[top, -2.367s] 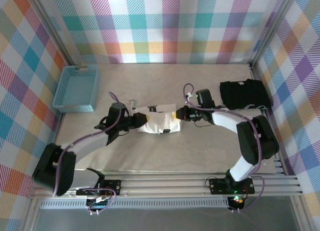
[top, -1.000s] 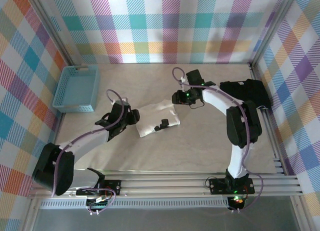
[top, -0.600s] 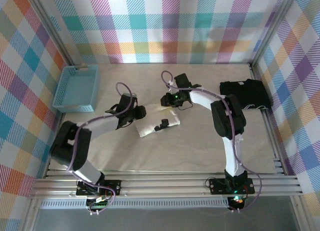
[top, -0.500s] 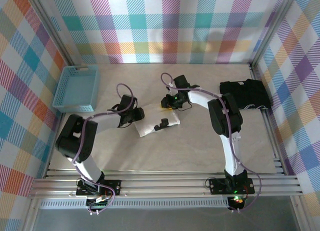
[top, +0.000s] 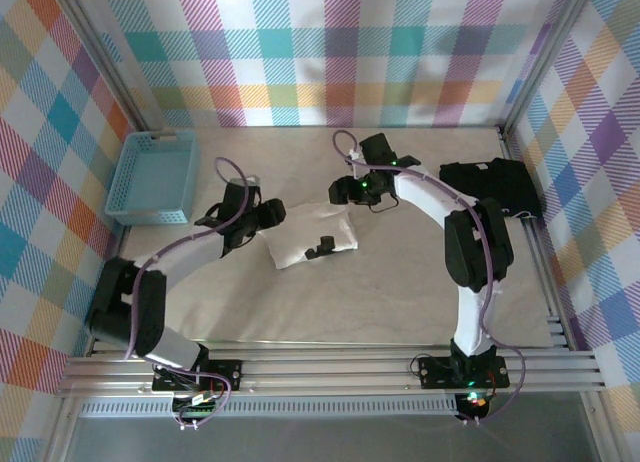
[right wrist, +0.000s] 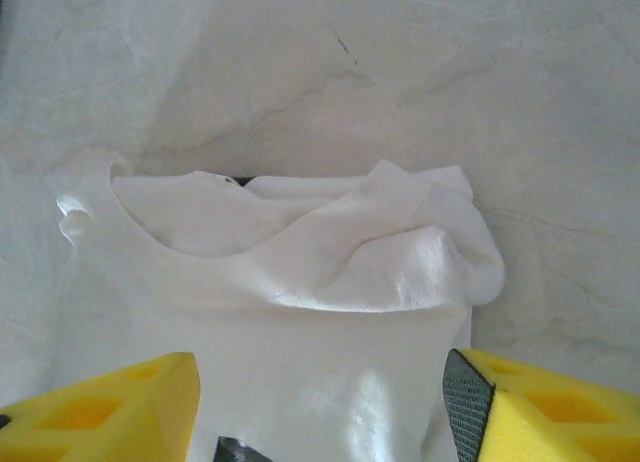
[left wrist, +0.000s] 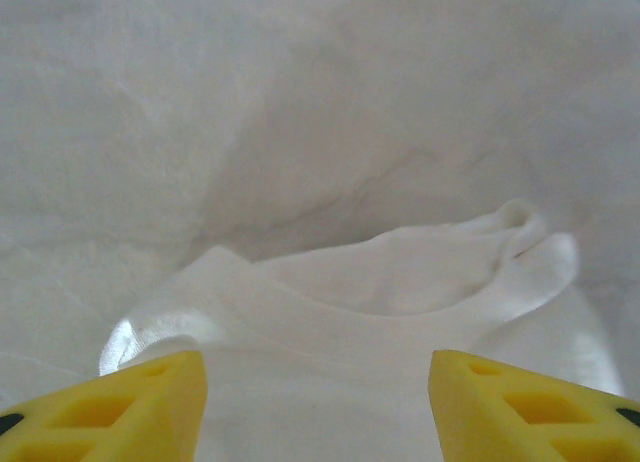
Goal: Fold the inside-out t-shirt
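- The inside-out t-shirt [top: 312,239] lies folded into a flat white rectangle near the middle of the counter [top: 330,312], between the two pincers.
- The left pincer [top: 272,216] is at the shirt's left edge. In its wrist view we see its yellow fingers [left wrist: 120,407] standing wide apart with nothing clamped between them, and a curved hem of the cloth below.
- The right pincer [top: 340,190] is at the shirt's far right corner, likewise open. Its yellow fingers [right wrist: 110,407] are spread over shiny, wrinkled fabric.
- Neither pincer touches the cloth.
- The blue basket [top: 155,177] sits far left, well apart from the shirt.
- A black folded garment [top: 488,189] lies far right.
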`<state>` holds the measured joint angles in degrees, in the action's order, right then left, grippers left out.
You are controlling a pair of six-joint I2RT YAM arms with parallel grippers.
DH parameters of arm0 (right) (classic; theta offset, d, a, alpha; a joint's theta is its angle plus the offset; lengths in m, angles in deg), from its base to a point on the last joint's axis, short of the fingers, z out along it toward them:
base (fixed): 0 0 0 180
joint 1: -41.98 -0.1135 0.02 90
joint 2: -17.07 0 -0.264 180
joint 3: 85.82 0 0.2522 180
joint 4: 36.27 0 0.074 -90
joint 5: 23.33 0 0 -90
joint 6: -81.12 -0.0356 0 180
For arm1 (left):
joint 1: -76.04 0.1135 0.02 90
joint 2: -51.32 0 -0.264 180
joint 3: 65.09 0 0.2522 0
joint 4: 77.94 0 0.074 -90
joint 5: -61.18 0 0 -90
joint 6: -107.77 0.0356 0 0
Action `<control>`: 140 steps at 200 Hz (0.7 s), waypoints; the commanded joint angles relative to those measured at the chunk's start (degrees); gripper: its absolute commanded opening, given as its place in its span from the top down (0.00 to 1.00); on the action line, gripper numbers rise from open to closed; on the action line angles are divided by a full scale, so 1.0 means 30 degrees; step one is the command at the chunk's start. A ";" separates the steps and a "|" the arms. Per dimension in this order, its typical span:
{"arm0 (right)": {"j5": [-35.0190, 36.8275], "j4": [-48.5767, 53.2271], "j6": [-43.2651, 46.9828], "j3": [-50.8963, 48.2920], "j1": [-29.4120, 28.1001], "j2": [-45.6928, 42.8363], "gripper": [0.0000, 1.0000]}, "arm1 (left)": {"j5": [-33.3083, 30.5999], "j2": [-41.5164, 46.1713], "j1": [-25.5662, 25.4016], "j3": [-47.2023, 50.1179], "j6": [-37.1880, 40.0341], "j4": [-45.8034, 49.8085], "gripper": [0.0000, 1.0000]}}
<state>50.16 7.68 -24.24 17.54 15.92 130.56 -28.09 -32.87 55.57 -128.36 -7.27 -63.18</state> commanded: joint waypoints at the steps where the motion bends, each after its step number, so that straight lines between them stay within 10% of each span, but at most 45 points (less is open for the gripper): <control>1: -0.0372 0.2189 0.0257 0.0680 0.0046 0.1742 0.28 | -0.0482 0.1041 0.0173 0.0423 0.0191 0.1363 0.38; 70: -0.2521 0.2513 -0.0495 0.1993 -0.0491 0.4364 0.25 | -0.0412 0.3691 0.0202 0.1410 0.0056 0.2606 0.35; 140: -0.3933 0.0793 -0.1676 0.1150 -0.1339 0.4613 0.66 | -0.0654 0.5086 0.0246 0.2102 0.0172 0.3374 0.34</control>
<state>40.52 11.16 -28.43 22.03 12.27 143.87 -28.68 -19.47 55.68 -123.71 -7.27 -55.03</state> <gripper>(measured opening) 0.430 0.658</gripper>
